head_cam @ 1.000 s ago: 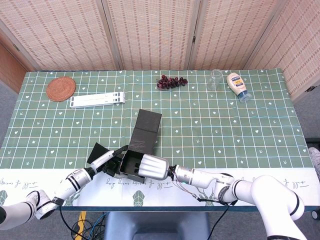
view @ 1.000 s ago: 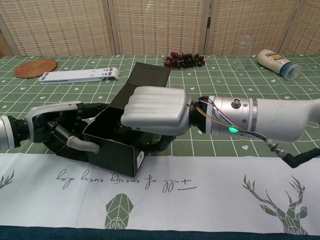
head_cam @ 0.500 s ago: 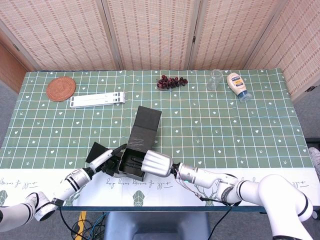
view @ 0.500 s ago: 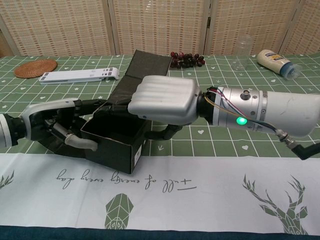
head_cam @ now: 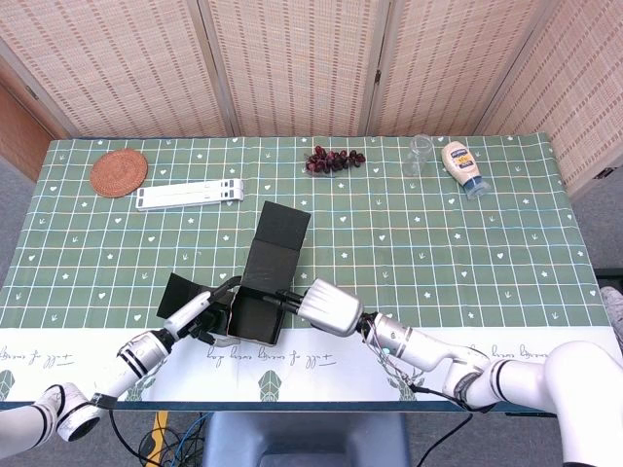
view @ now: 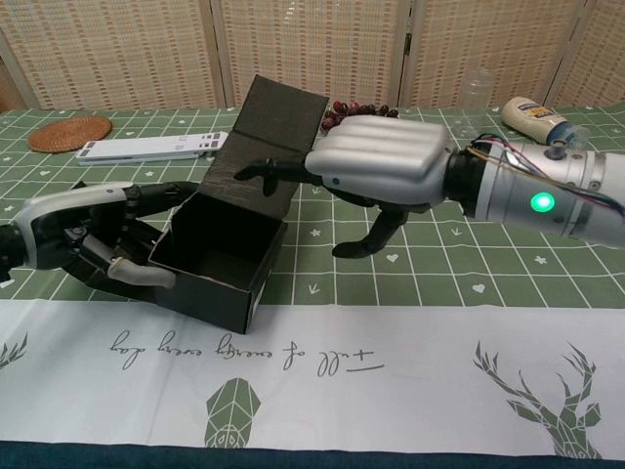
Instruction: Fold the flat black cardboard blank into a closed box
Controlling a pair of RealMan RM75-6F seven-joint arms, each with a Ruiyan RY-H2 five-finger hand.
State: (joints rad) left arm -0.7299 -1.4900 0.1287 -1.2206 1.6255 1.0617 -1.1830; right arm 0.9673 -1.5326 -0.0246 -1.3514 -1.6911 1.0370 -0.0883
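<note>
The box (view: 217, 256) is matt black cardboard, the right hand (view: 381, 166) beside it smooth silvery plastic with black fingers (view: 269, 171), on a patterned green tablecloth (view: 410, 264).

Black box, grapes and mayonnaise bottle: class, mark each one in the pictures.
black box (view: 213, 277), chest view, on its near front wall.
grapes (head_cam: 334, 159), head view, on the middle of the bunch.
mayonnaise bottle (head_cam: 459, 164), head view, on its label.
</note>
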